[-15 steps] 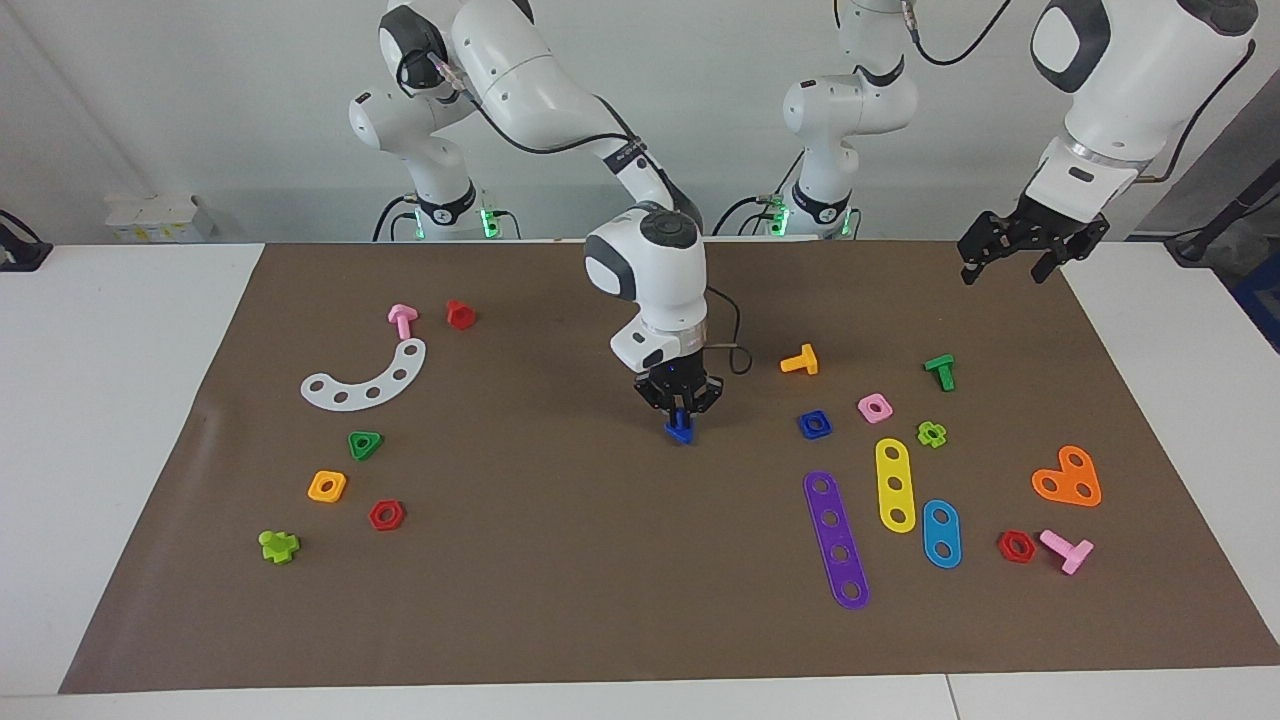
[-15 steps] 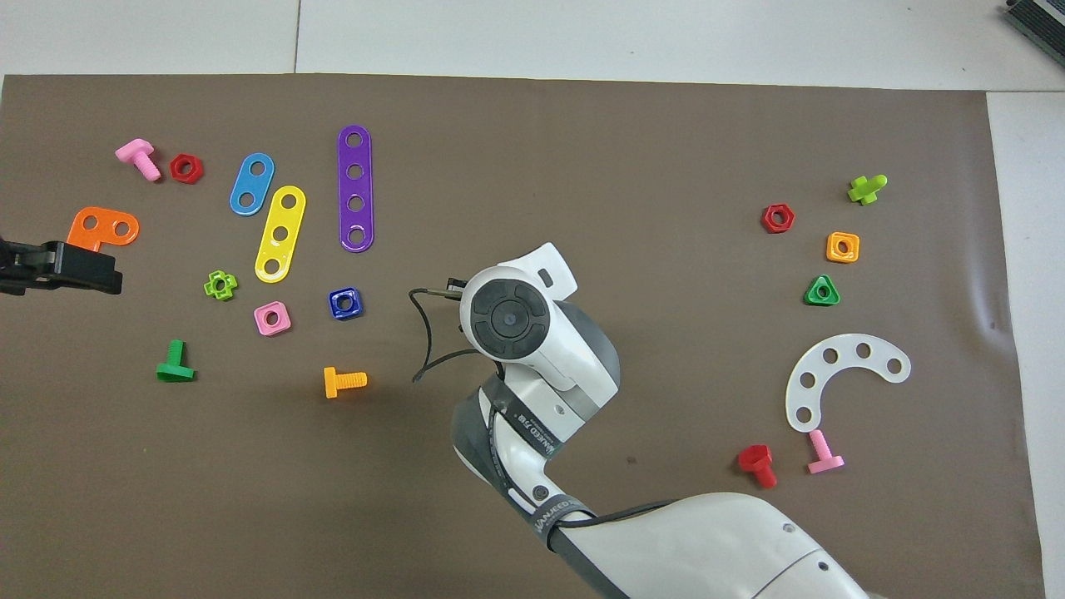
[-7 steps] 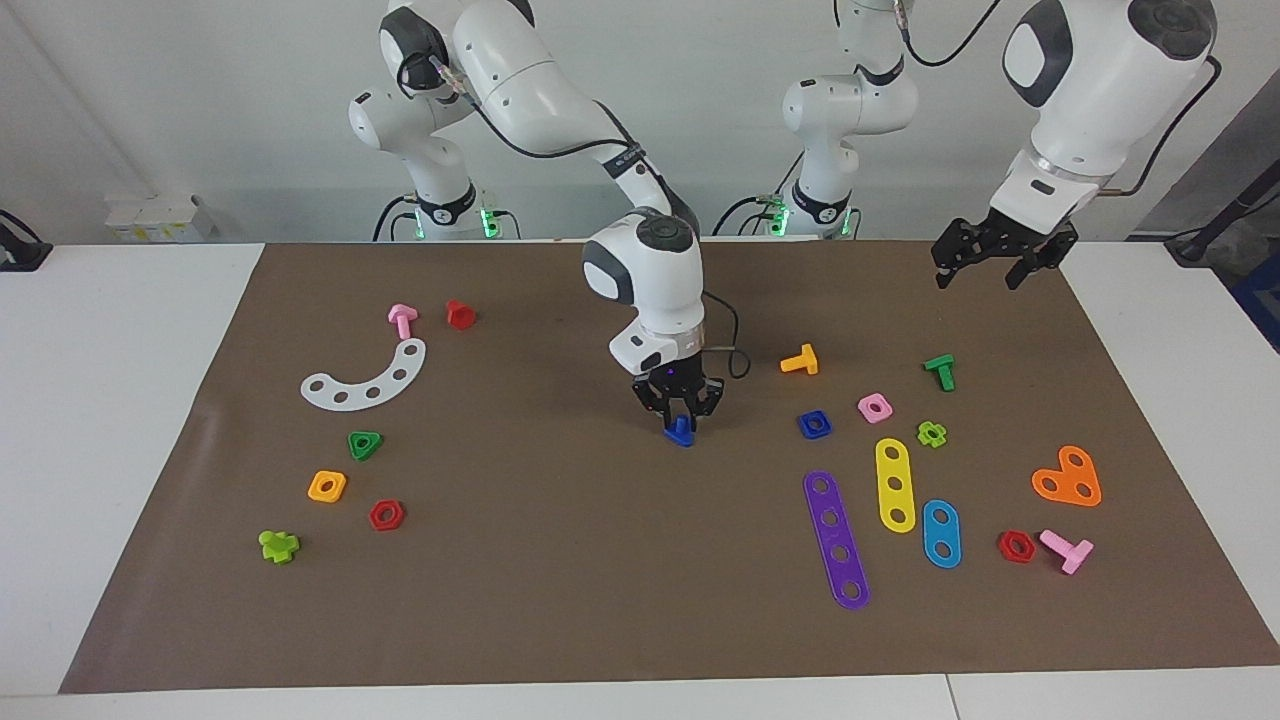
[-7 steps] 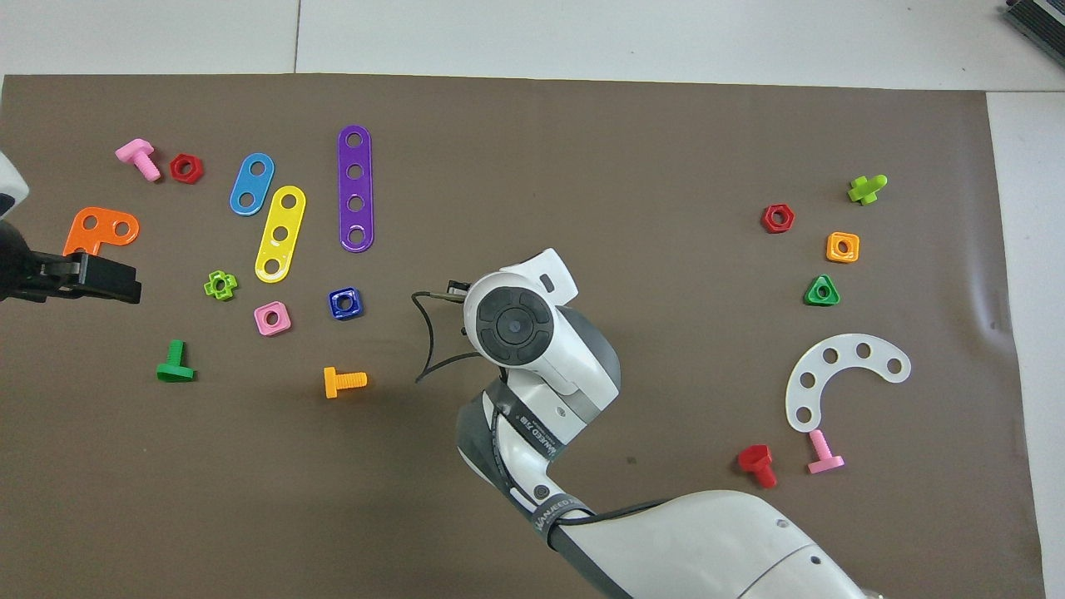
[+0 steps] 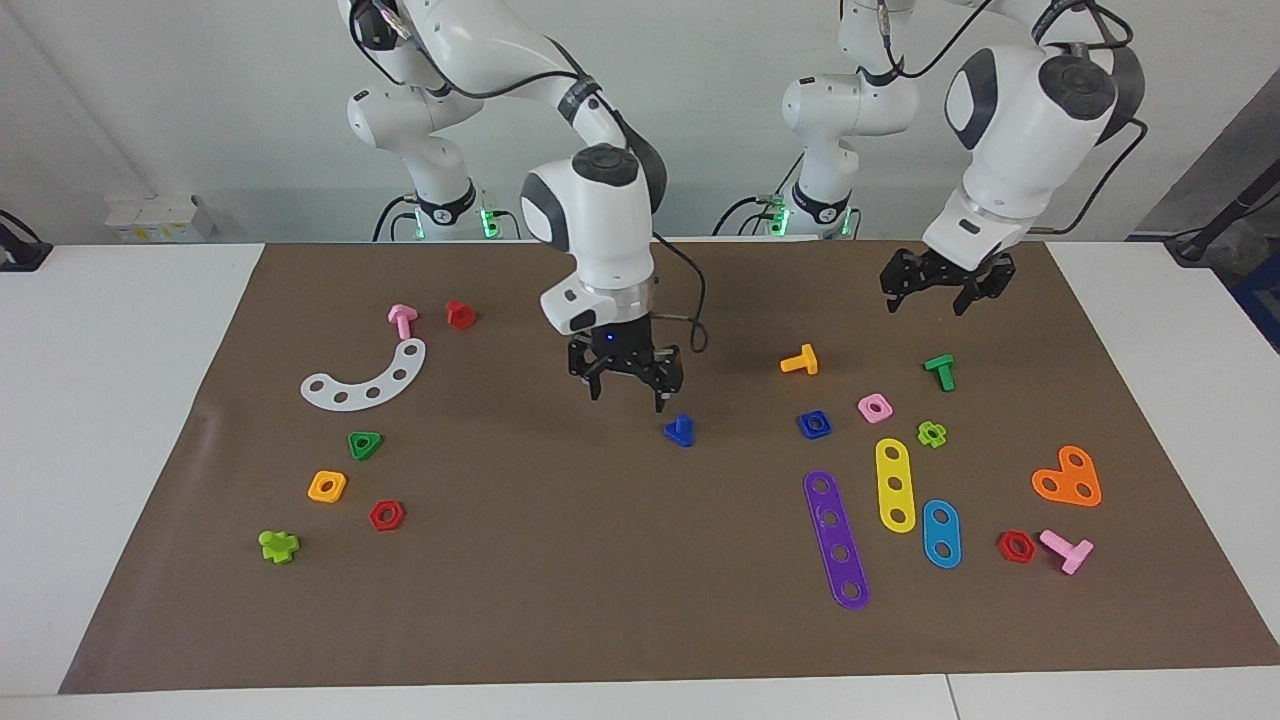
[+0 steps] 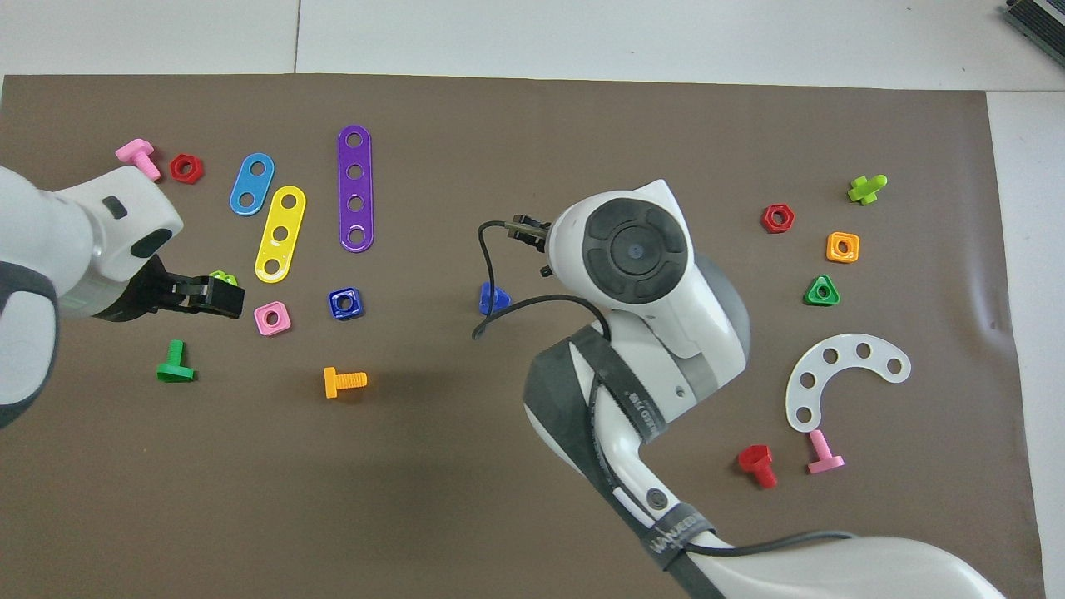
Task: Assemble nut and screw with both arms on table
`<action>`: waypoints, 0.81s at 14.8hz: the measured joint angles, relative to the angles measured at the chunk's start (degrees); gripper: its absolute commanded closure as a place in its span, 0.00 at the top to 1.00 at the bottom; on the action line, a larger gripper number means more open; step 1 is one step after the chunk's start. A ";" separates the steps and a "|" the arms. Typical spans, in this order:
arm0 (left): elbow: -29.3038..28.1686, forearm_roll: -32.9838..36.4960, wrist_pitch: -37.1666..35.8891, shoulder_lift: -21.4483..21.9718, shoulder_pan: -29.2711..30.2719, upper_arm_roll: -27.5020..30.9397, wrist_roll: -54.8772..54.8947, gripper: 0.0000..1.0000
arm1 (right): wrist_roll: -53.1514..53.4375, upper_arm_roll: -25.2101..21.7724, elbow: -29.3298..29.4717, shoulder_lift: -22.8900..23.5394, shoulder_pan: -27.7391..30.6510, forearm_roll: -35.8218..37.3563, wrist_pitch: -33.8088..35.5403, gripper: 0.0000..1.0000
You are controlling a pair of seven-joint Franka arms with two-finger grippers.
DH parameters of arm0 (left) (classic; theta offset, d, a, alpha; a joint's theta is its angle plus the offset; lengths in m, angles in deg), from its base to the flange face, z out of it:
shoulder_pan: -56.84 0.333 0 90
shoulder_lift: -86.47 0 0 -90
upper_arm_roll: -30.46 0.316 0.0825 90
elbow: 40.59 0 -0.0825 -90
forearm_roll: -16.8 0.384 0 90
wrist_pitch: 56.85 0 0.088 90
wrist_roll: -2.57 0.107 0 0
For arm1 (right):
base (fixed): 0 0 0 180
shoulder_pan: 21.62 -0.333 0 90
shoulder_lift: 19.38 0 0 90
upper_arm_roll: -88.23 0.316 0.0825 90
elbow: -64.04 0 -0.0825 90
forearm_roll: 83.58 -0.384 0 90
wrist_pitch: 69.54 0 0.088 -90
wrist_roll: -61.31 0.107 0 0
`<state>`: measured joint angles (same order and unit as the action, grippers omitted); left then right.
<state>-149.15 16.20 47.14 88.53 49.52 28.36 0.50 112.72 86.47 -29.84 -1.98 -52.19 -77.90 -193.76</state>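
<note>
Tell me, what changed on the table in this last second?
The right gripper let go of the blue screw, which now stands head down on the brown sheet, and rose away toward the right arm's end, jaws open. The left gripper swung in over the table toward the blue nut and its neighbours. The nut and the other toy pieces stayed put.

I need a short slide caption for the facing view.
Right end effector open above the standing blue screw; left end effector approaching the blue nut.
</note>
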 measured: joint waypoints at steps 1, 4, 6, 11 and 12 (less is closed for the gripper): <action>-0.62 -0.04 2.25 -1.46 -1.00 -0.07 -1.55 0.94 | -2.55 -0.02 -0.05 -1.71 1.80 0.00 2.34 1.00; -1.75 -0.75 9.40 -6.14 -2.84 -0.11 -4.90 0.91 | -11.54 -0.08 -0.25 -5.80 7.90 -0.65 8.83 1.00; -3.76 -1.04 14.26 -7.73 -3.26 -0.14 -6.27 0.87 | -19.61 -0.12 -0.35 -8.25 12.46 -2.57 13.81 1.00; -6.80 -1.24 23.87 -12.27 -6.34 -0.15 -15.27 0.77 | -32.17 -0.17 -0.86 -12.50 20.70 -4.36 25.10 1.00; -7.00 -1.24 25.42 -13.64 -7.17 -0.15 -17.46 0.75 | -34.47 -0.17 -1.24 -13.23 22.12 -4.37 26.58 1.00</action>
<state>-156.15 14.95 72.55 74.89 42.34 28.20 -16.97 78.25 86.30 -31.08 -15.21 -30.07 -82.27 -167.18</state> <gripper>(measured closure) 0.194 0.000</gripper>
